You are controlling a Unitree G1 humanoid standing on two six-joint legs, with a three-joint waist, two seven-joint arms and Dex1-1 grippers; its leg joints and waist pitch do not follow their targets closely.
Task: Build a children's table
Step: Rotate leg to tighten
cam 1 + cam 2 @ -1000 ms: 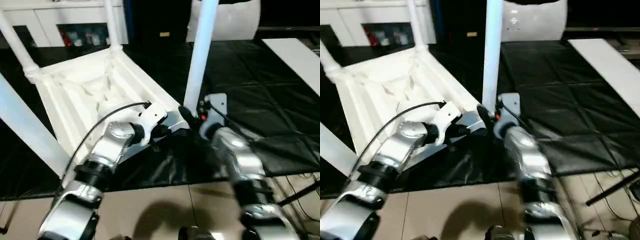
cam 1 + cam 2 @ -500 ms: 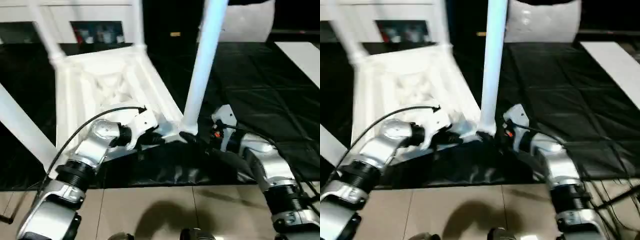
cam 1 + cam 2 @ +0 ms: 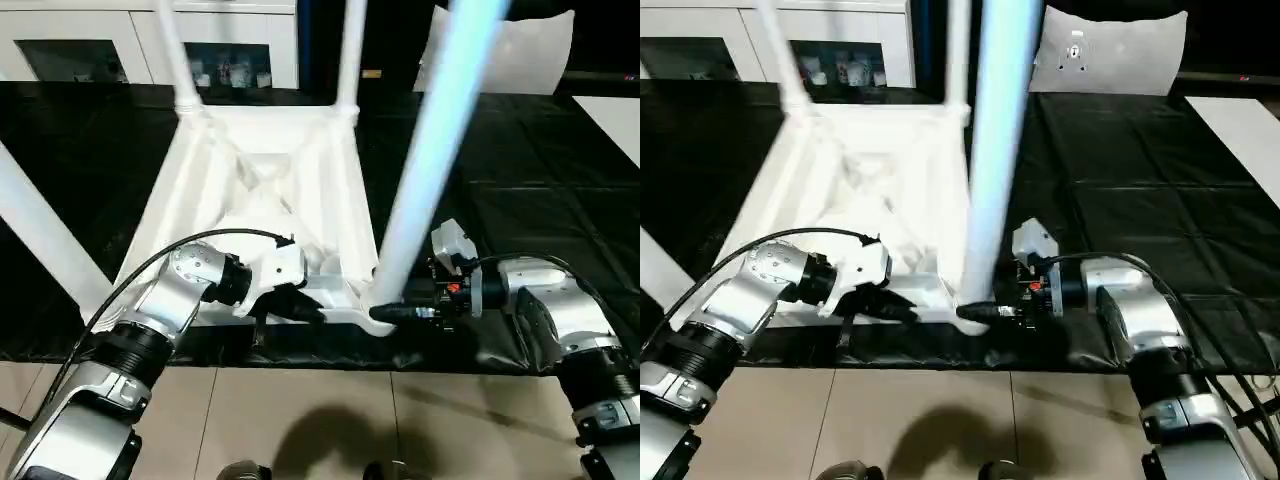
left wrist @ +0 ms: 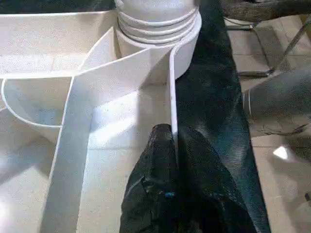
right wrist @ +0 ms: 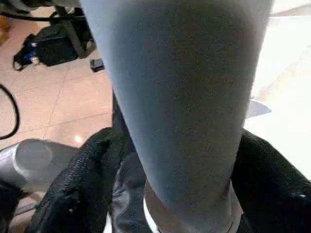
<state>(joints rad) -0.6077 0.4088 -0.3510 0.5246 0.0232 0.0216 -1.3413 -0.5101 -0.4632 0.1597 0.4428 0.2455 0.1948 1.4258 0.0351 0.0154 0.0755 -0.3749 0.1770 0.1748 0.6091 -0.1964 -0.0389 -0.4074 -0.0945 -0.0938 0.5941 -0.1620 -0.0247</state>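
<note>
White plastic children's table [image 3: 270,190], upturned on black sheeting [image 3: 540,190]: near rim clamped between the closed left gripper [image 4: 171,141] fingers, near corner leg [image 3: 425,170] base straddled by the right gripper [image 3: 392,312], grip undetermined, far legs beyond.

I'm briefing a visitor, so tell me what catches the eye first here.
The white table top lies upside down on black sheeting, its legs pointing up. The nearest leg rises at the front corner, with the right tool straddling its base, one finger on each side. The left tool is shut on the top's thin front rim, beside that corner socket.
</note>
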